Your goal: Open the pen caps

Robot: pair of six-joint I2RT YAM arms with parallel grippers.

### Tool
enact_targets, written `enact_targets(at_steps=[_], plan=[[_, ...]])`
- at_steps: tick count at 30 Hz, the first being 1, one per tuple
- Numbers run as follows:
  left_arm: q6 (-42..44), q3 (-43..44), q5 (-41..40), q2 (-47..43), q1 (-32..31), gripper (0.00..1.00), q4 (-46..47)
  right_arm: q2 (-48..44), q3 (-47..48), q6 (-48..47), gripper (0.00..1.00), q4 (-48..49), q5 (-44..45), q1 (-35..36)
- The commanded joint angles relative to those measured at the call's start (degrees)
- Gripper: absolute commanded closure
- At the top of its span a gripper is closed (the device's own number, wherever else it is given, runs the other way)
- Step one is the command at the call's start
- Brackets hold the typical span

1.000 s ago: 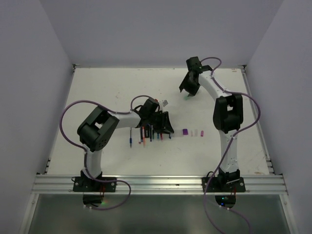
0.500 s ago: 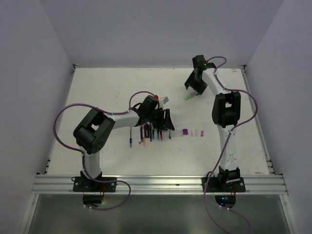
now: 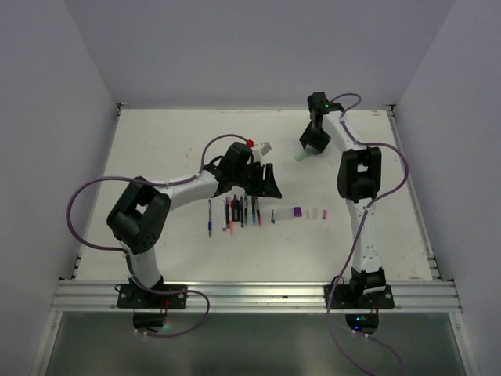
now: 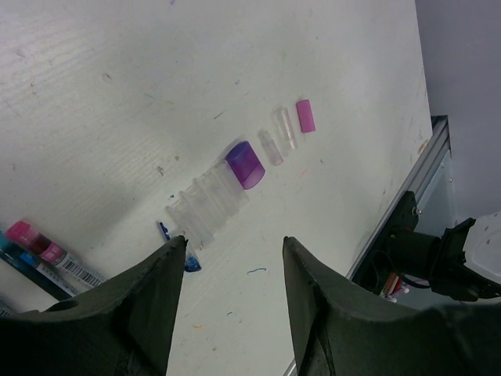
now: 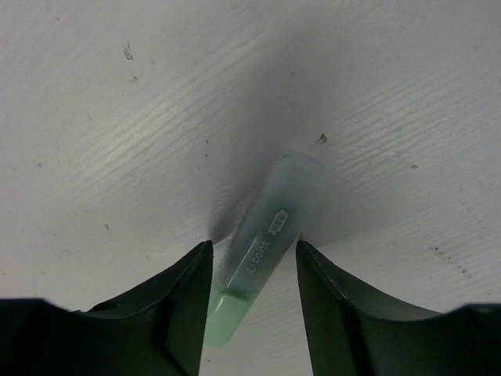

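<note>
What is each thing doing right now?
left pincer, open, empty, above the table
right pincer, open around the green pen
green pen, resting on the table
purple cap, off, lying loose
pink cap, off, lying loose
row of pens, lying flat

the pens (image 4: 47, 252) run off the left wrist view's left edge, only their ends showing. from above, the pale pen caps (image 3: 313, 213) are too small to separate.

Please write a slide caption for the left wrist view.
Open left gripper above a purple cap and a pink cap on the table.
</note>
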Motion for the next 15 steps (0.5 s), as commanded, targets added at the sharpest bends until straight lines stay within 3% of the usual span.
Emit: enact_targets(at_steps=[1,4,5,7,15], plan=[[1.47,1.03,-0.41,-3.96,1.61,0.44,-1.3,0.4,1.3,0.46,0.52,-1.07,2.42,-0.11],[1.38,0.5,-0.33,-5.1,3.1,0.44,-1.65,0.58,0.69,0.11,0.69,-0.81,1.99,-0.11],[1.38,0.41,-0.24,-5.37,3.37,0.44,-1.83,0.58,0.51,-0.06,0.84,-0.64,1.72,-0.02],[1.64,0.41,0.11,-5.98,4.15,0.44,-2.53,0.05,-0.89,-0.41,0.98,1.54,-0.03,-0.11],[1.21,1.63,6.25,-7.22,6.88,0.44,-3.23,-15.58,-13.8,-2.26,1.0,11.23,-8.46,0.59]])
